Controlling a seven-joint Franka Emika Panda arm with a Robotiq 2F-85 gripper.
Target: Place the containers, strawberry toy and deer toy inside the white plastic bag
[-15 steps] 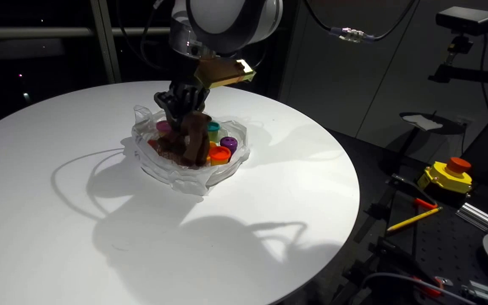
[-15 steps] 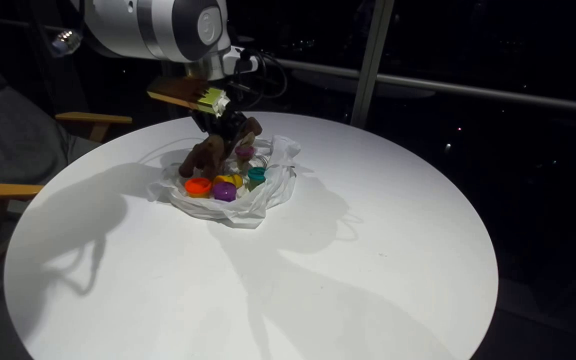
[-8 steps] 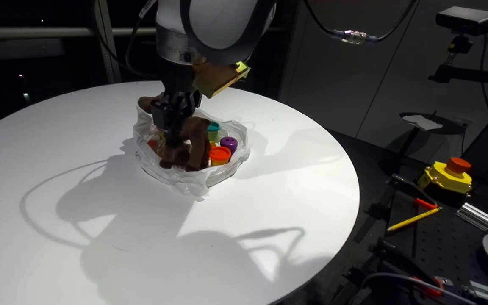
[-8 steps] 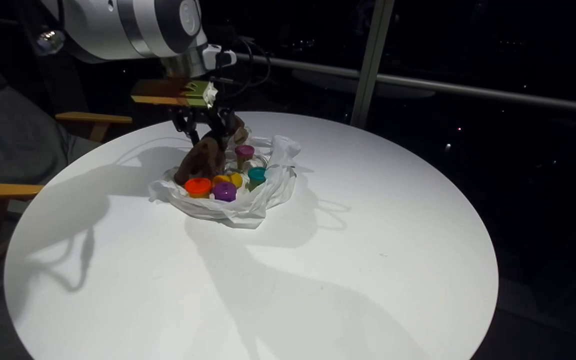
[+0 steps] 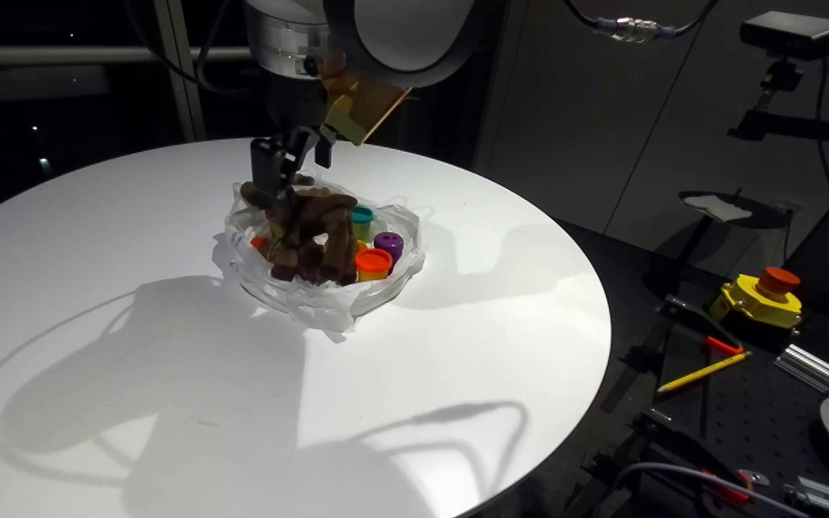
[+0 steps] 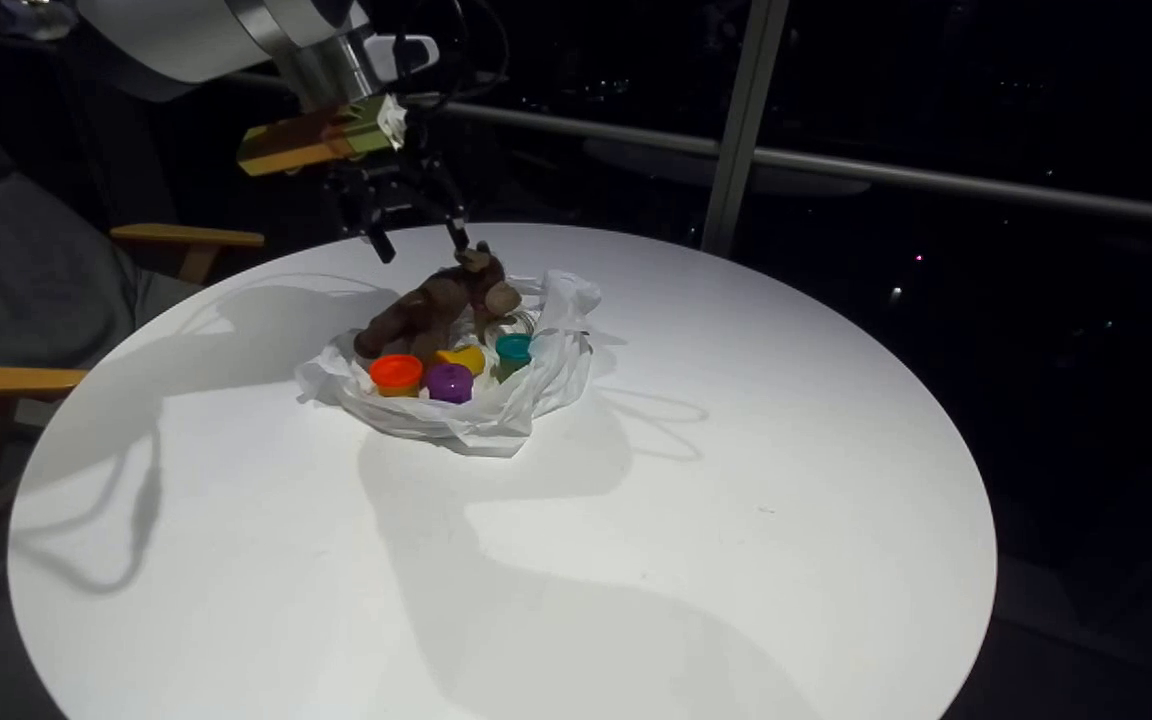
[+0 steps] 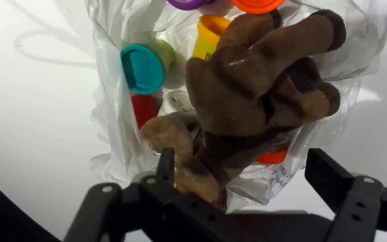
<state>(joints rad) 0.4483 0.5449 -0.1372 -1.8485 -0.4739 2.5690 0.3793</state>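
The brown deer toy (image 7: 227,97) lies in the white plastic bag (image 7: 351,62), on top of and among several containers. In the wrist view these include a teal-lidded container (image 7: 143,69), a yellow one (image 7: 208,37), a white one (image 7: 180,102) and a red one (image 7: 144,109). Orange (image 6: 396,372) and purple (image 6: 449,384) lids show in both exterior views. I cannot make out the strawberry toy; it is hidden or out of view. Just above the deer's head, my gripper (image 6: 423,245) stands wide open. One finger (image 7: 167,164) overlaps the head in the wrist view; contact is unclear.
The bag sits spread on a round white table (image 5: 458,345). Beside it stand a yellow box with a red button (image 5: 760,298) and a pencil (image 5: 704,372) on a dark surface. A wooden-armed chair (image 6: 186,236) is close to the table edge.
The jaws have opened and let go of the deer toy, which has settled lower into the bag. The arm has shifted and tilted, and the gripper now hangs slightly higher above the toy.
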